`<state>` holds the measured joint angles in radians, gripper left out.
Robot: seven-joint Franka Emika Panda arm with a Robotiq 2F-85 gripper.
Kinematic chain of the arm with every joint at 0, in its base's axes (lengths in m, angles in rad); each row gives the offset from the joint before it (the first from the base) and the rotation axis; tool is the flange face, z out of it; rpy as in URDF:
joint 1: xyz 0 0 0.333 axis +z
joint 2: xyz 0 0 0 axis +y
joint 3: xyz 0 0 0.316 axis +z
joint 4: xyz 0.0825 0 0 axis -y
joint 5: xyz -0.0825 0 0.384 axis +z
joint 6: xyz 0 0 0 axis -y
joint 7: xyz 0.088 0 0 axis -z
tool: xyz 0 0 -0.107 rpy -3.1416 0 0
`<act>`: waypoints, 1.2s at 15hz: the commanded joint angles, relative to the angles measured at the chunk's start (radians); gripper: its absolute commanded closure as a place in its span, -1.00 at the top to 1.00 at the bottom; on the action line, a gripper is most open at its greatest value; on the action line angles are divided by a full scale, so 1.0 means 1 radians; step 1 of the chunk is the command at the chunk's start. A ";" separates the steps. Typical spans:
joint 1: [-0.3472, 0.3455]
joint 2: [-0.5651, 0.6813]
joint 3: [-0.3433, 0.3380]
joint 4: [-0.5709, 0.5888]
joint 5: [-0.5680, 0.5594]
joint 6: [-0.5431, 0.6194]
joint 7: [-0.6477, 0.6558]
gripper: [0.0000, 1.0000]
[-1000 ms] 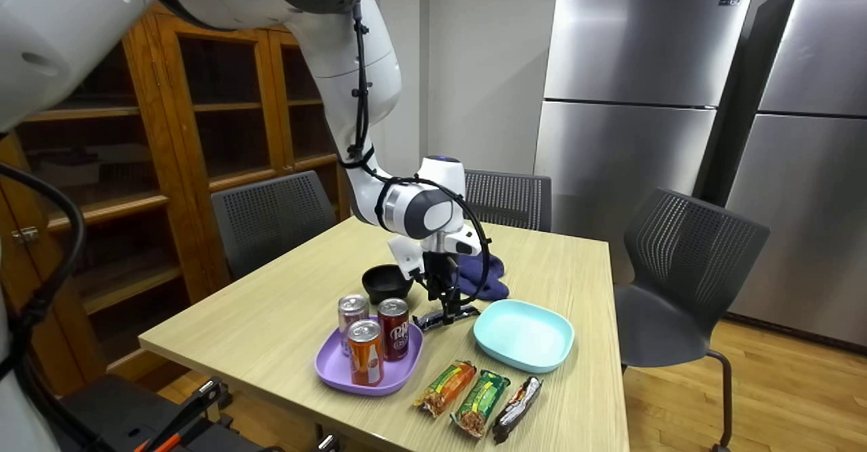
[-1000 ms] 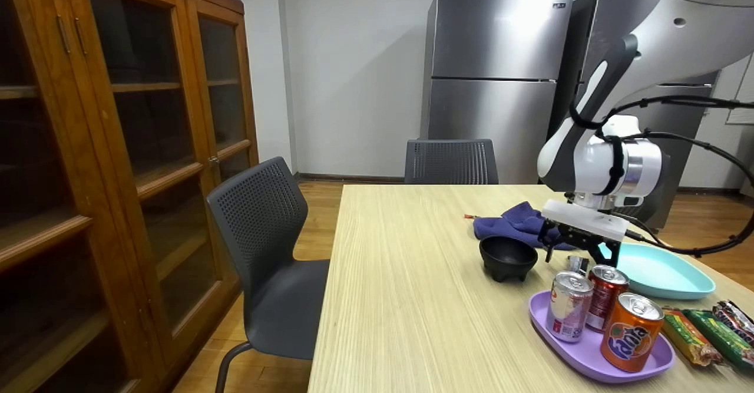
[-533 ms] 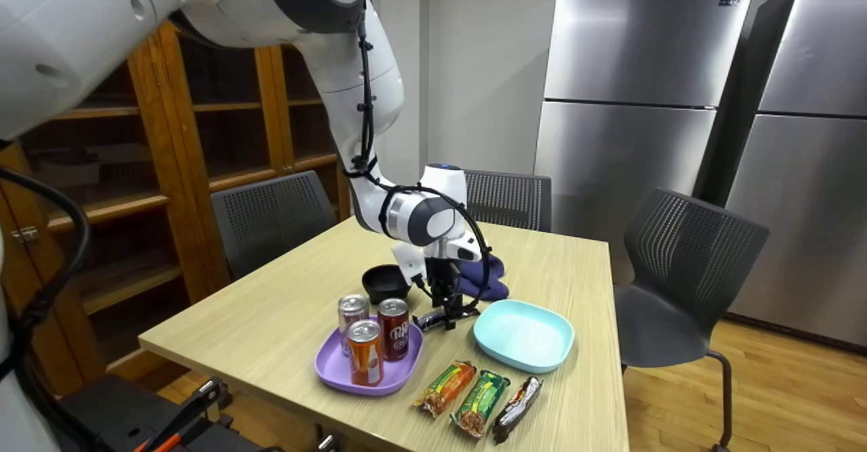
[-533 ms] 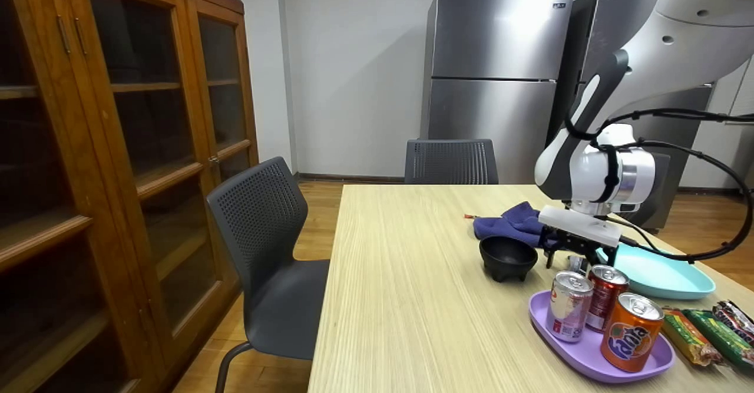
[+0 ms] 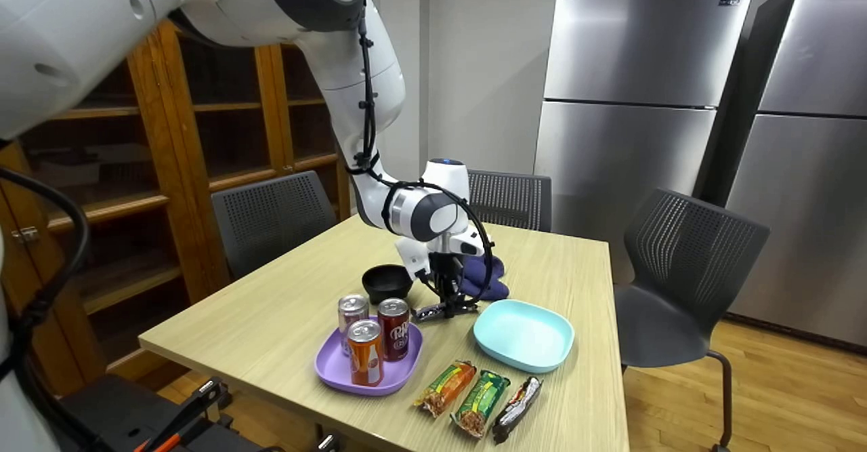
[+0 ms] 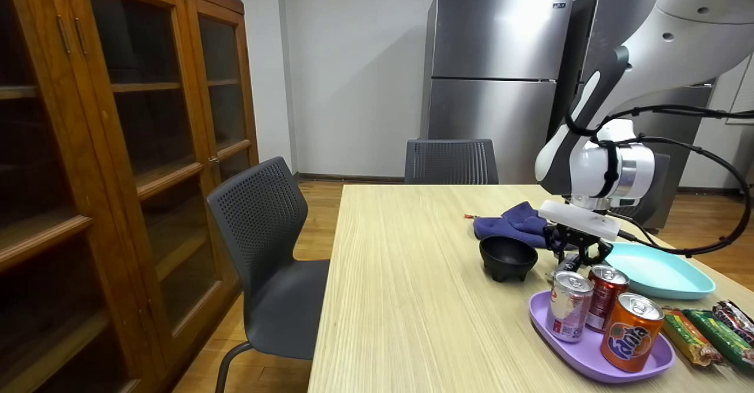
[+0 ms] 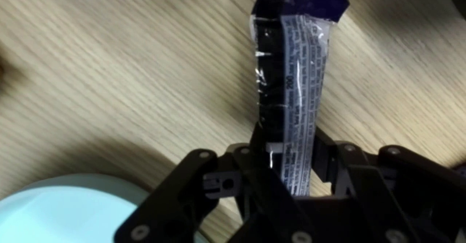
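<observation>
Clasping the dark wrapped bar (image 7: 291, 86), the gripper (image 7: 289, 144) has narrowed since earlier.

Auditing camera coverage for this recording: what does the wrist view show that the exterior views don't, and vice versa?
Wrist view only: lines of print and a toothed end on the dark wrapped bar. Exterior views only: soda cans, refrigerators, chairs and wooden cabinet. Shared: the bar itself, the gripper closed on it, the purple tray and the turquoise tray.

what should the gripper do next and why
Probably lift the wrapped bar gently straight up: it appears to lie on the table, and in the wrist view the gripper looks closed against both sides of it.
</observation>
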<state>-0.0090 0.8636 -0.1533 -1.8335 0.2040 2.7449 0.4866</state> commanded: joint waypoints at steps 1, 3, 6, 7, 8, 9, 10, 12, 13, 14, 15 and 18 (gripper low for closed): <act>0.015 -0.037 -0.009 -0.031 0.022 0.033 0.005 -0.90; 0.013 -0.054 -0.008 -0.047 0.025 0.062 -0.001 -0.88; 0.006 -0.088 -0.011 -0.075 0.033 0.104 -0.008 -0.87; 0.005 -0.099 -0.013 -0.085 0.035 0.115 -0.009 -0.88; 0.000 -0.113 -0.014 -0.096 0.039 0.126 -0.013 -0.88; -0.003 -0.125 -0.017 -0.105 0.041 0.134 -0.015 -0.88; -0.009 -0.138 -0.017 -0.117 0.046 0.148 -0.020 -0.88; -0.013 -0.159 -0.027 -0.138 0.051 0.162 -0.020 -0.88; -0.015 -0.167 -0.036 -0.147 0.052 0.169 -0.018 -0.88; -0.017 -0.173 -0.044 -0.155 0.054 0.175 -0.017 -0.88; -0.021 -0.179 -0.052 -0.163 0.055 0.179 -0.016 -0.88; -0.041 -0.180 -0.074 -0.167 0.058 0.178 -0.017 -0.88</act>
<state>-0.0303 0.7238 -0.2183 -1.9578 0.2418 2.9107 0.4859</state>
